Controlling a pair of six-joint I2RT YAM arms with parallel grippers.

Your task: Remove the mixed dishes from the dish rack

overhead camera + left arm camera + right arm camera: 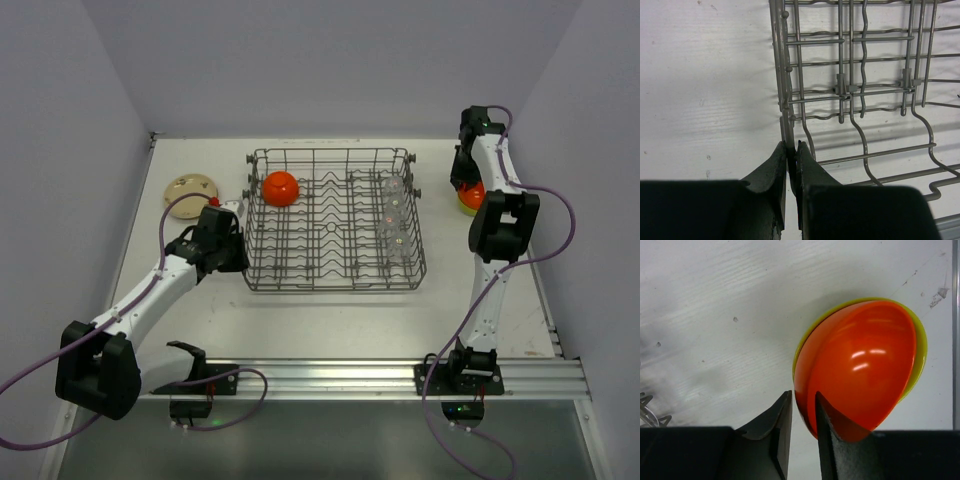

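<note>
The grey wire dish rack (335,225) stands mid-table. It holds one orange bowl (280,187) at its far left and several clear glasses (392,215) in a row on its right side. My left gripper (243,258) is shut on the rack's left rim wire (788,100), which runs between its jaws (791,147). My right gripper (466,183) is at the far right of the table. Its jaws (803,397) stand narrowly around the rim of a second orange bowl (860,365), which sits tilted, open side up, in the yellow-green bowl (921,347).
A beige plate with a dark pattern (189,190) lies on the table left of the rack, just beyond my left arm. The white table's right edge (954,340) runs close beside the stacked bowls. Walls close in the back and sides.
</note>
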